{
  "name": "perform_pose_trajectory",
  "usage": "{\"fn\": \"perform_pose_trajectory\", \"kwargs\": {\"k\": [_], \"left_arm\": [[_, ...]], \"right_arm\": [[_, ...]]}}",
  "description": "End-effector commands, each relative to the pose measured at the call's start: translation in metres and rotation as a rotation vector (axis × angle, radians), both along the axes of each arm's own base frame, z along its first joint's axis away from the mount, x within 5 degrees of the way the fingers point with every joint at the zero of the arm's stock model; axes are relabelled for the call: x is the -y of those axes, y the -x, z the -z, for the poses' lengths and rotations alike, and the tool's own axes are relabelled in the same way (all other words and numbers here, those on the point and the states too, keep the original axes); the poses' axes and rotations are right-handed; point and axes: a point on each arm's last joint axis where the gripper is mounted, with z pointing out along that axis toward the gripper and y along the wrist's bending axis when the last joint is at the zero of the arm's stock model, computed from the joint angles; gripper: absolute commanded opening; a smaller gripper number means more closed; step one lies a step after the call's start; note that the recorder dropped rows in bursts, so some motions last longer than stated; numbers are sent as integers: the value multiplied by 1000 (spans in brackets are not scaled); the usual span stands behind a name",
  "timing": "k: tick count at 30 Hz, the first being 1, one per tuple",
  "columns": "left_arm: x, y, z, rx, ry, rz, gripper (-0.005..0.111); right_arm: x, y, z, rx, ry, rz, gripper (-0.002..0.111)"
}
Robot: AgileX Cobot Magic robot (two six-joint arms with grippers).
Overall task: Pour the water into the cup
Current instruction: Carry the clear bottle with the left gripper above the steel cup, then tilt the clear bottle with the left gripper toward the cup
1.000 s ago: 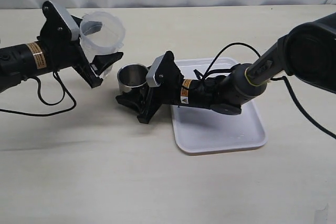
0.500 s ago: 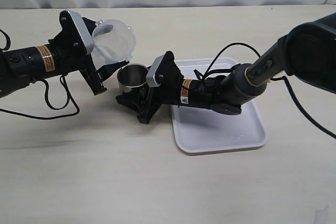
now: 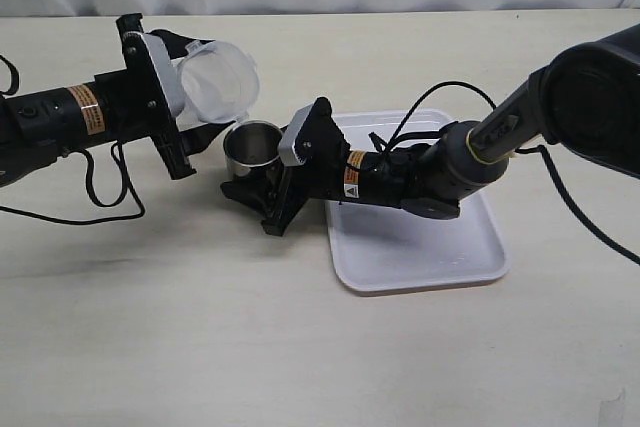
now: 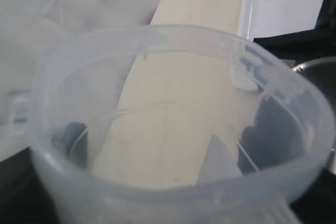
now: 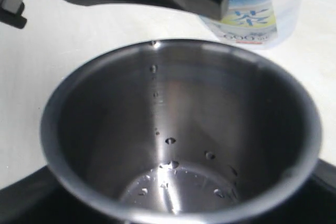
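Observation:
The translucent plastic pitcher (image 3: 215,82) is held tilted toward the cup by my left gripper (image 3: 190,97), which is shut on it; its mouth fills the left wrist view (image 4: 173,129). No water shows inside the pitcher. The steel cup (image 3: 252,144) stands upright on the table just right of and below the pitcher's lip. My right gripper (image 3: 262,187) is shut on the cup. In the right wrist view the cup (image 5: 178,135) holds only droplets on its bottom and wall, and the pitcher's blue-white label (image 5: 252,14) shows behind it.
A white tray (image 3: 420,247) lies on the table right of the cup, under my right arm. Black cables trail from both arms. A pale wall runs along the table's far edge.
My left gripper has carried the pitcher right toward the cup and tipped it further, so its lip now hangs near the cup's rim. The right gripper and cup have not moved.

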Motion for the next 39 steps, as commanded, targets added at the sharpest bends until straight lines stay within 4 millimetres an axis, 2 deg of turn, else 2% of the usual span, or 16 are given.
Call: {"fn": "perform_pose_trajectory", "kwargs": {"k": [1, 12, 39], "left_arm": [[4, -3, -9, 90, -3, 21, 0], [4, -13, -14, 107, -32, 9, 0], [4, -13, -14, 278, -193, 81, 0]], "right_arm": [[-1, -1, 0, 4, -2, 0, 4], [-1, -1, 0, 4, -2, 0, 4], [-1, -1, 0, 4, -2, 0, 4]]}}
